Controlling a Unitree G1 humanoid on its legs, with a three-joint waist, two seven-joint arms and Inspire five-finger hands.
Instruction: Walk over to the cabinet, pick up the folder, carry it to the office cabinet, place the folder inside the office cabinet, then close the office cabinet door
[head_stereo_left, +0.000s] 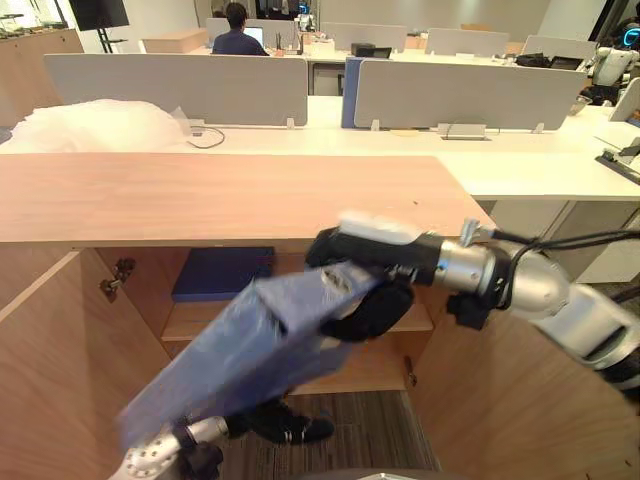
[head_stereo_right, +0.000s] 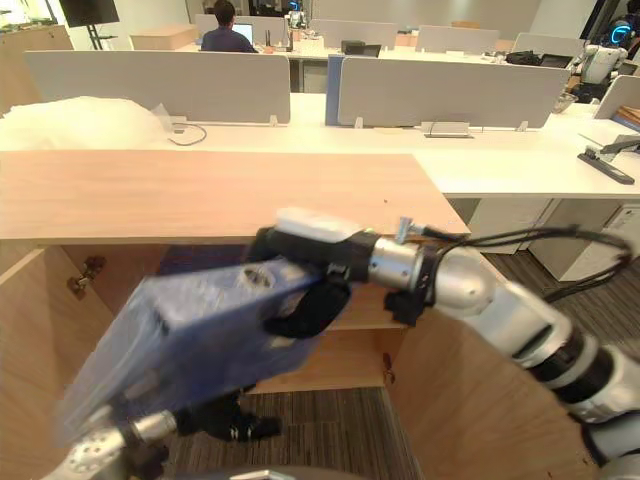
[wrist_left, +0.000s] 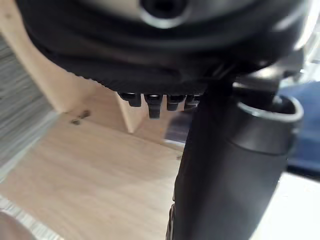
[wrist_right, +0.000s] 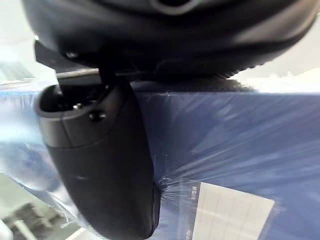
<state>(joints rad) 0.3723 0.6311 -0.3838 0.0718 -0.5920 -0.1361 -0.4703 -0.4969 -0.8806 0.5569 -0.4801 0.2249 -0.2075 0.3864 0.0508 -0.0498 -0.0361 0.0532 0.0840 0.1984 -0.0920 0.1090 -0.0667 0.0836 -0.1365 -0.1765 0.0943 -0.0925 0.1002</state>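
You are facing the light wooden cabinet, its left door and right door standing wide. The tilted blue plastic-wrapped folder in your right hand is crossing the opening. A flat dark-blue folder is occupying the left of the wooden shelf, leaving its right end free.

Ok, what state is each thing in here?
folder: tilted, held before the cabinet opening, not inside yet.
right hand: shut on the folder's upper end.
left hand: beneath the folder's lower end.
office cabinet: standing open.
second blue folder: lying flat inside the cabinet.
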